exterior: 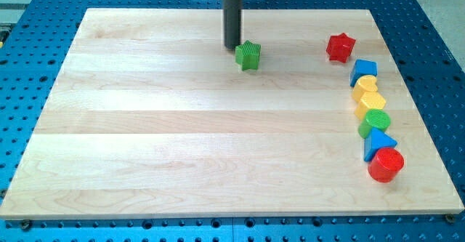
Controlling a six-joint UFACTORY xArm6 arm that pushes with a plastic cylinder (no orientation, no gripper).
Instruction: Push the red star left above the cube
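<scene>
The red star [340, 47] lies near the view's top right of the wooden board [182, 140]. A green star-shaped block [248, 55] lies at the top middle. My tip [232, 49] stands just left of the green star, touching or nearly touching it, and far left of the red star. A blue cube-like block [364, 71] lies just below and right of the red star.
A column of blocks runs down the right side below the blue cube: two yellow blocks [368, 86] [369, 102], a green cylinder [375, 122], a blue triangle [378, 143] and a red cylinder [385, 164]. Blue perforated table surrounds the board.
</scene>
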